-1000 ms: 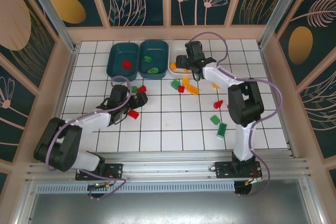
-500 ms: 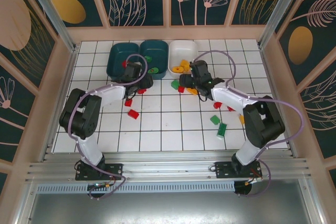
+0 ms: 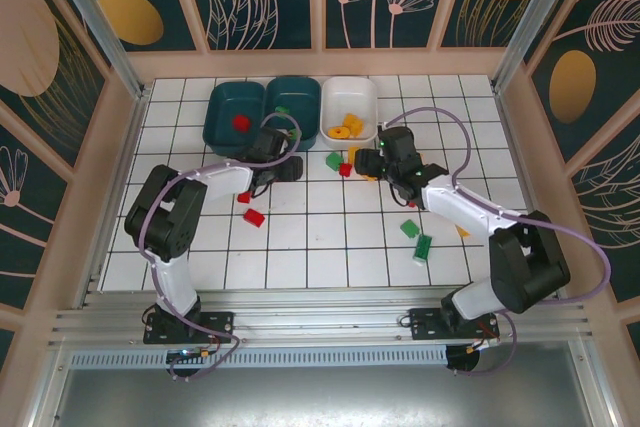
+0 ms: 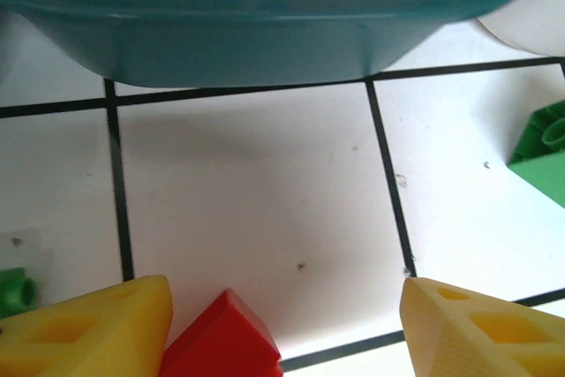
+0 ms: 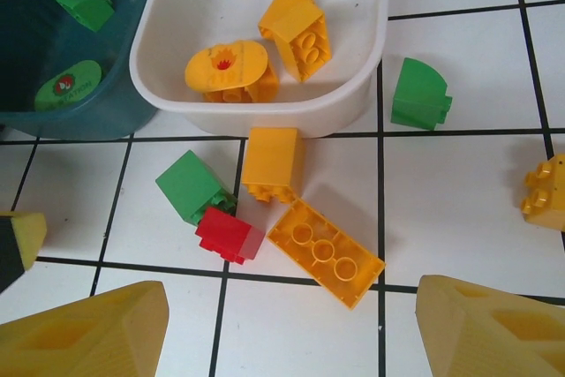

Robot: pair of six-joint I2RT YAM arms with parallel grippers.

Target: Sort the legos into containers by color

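My left gripper (image 3: 289, 165) (image 4: 282, 306) is open, low over the floor in front of the middle teal tub (image 4: 265, 37). A red brick (image 4: 225, 342) lies between its fingers, close to the left one. My right gripper (image 3: 368, 162) (image 5: 291, 315) is open above a cluster in front of the white tub (image 5: 265, 116): a long orange brick (image 5: 325, 252) lying upside down, an orange brick (image 5: 274, 161), a red brick (image 5: 229, 234) and a green brick (image 5: 190, 184). Two orange pieces (image 5: 228, 68) lie in the white tub. Green pieces (image 5: 69, 86) sit in the middle teal tub, and a red brick (image 3: 240, 122) in the left teal tub (image 3: 222, 132).
Loose on the tiles are two red bricks (image 3: 254, 216) by the left arm. Green bricks (image 3: 422, 247), a red one (image 3: 412, 200) and an orange one (image 3: 462, 231) lie by the right arm. Another green brick (image 5: 419, 94) rests right of the white tub.
My left gripper swung away from me and rightward, from mid-floor to the front of the middle teal tub. My right gripper drew back from over the white tub to the cluster.
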